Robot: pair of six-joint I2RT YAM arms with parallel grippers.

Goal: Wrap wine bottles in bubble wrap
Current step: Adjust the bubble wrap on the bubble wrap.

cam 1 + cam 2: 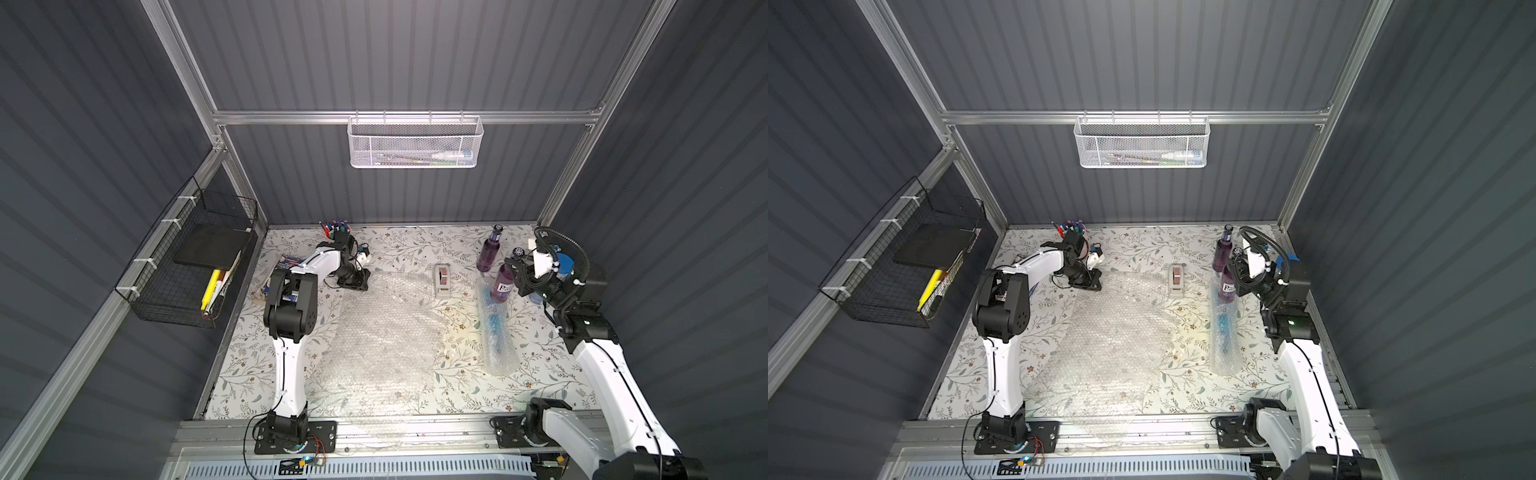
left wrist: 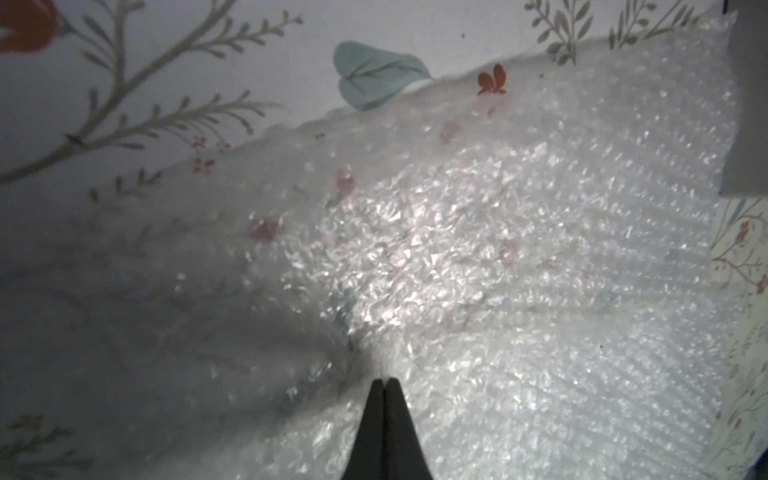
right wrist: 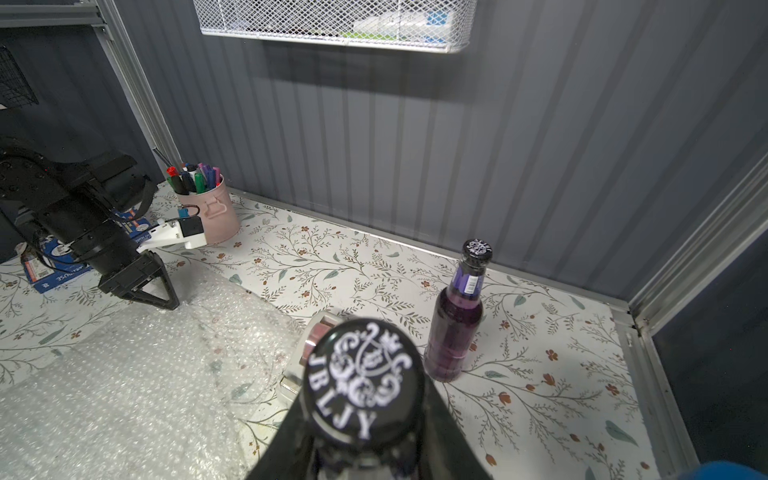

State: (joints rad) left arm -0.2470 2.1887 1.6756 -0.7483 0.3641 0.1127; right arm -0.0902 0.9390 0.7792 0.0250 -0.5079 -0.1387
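Observation:
A large sheet of bubble wrap (image 1: 382, 340) (image 1: 1113, 340) lies flat in the middle of the table. My left gripper (image 1: 354, 283) (image 2: 384, 380) is at its far left corner, shut on a puckered bit of the bubble wrap (image 2: 498, 249). My right gripper (image 1: 517, 272) (image 3: 365, 415) is shut on the neck of an upright purple wine bottle (image 1: 502, 284) (image 1: 1227, 286), whose black cap (image 3: 363, 382) fills the right wrist view. A second purple bottle (image 1: 490, 249) (image 3: 457, 328) stands behind it near the back wall. A blue bottle (image 1: 494, 324) (image 1: 1223, 328) lies rolled in bubble wrap.
A grey tape dispenser (image 1: 442, 280) (image 3: 305, 353) stands between the sheet and the bottles. A pink cup of markers (image 1: 338, 230) (image 3: 210, 212) and a blue box (image 1: 286, 266) sit at the back left. A blue-lidded tube (image 1: 563, 266) stands behind the right wrist. Wire baskets (image 1: 415, 143) hang on the walls.

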